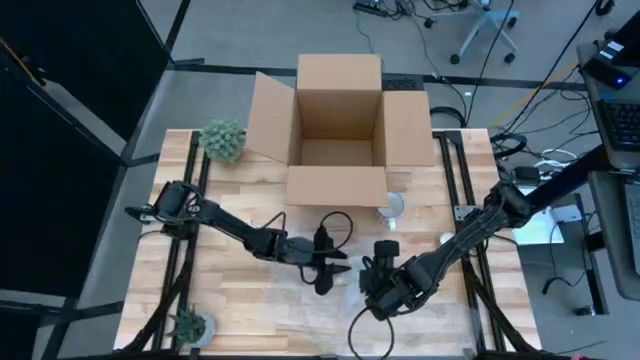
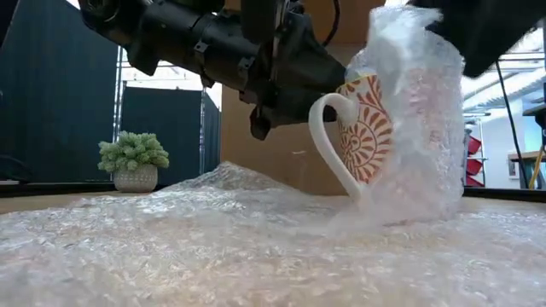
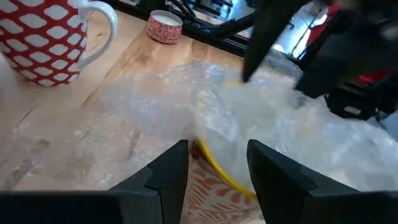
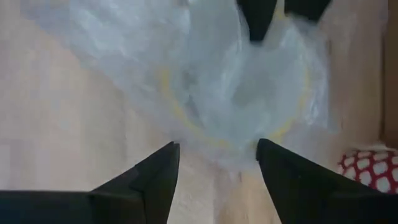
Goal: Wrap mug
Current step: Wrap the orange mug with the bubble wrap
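On the far left of the table I see a small potted plant (image 1: 222, 140) near the back corner, and a second small plant (image 1: 188, 324) at the front corner. My left arm reaches from the left side toward the middle of the table. The left gripper (image 1: 327, 268) is just beside the mug (image 2: 368, 128), on its handle side. In the left wrist view its two fingers (image 3: 163, 176) stand apart, with the mug's yellow rim and orange pattern between them; I cannot tell if they touch it.

The mug stands upright in the middle of the front half of the table, on a sheet of bubble wrap (image 2: 213, 239). The wrap lies flat over the wood and rises around the side of the mug away from the handle. The white handle (image 2: 328, 141) is still bare.

Behind the mug an open cardboard box (image 1: 340, 125) stands at the back of the table. A red and white mug (image 3: 46, 40) and a small round pot (image 3: 165, 26) stand on the wood near the box.

The right gripper (image 1: 385, 285) hangs above the wrapped mug. Its fingers (image 4: 152, 180) are apart and hold nothing.
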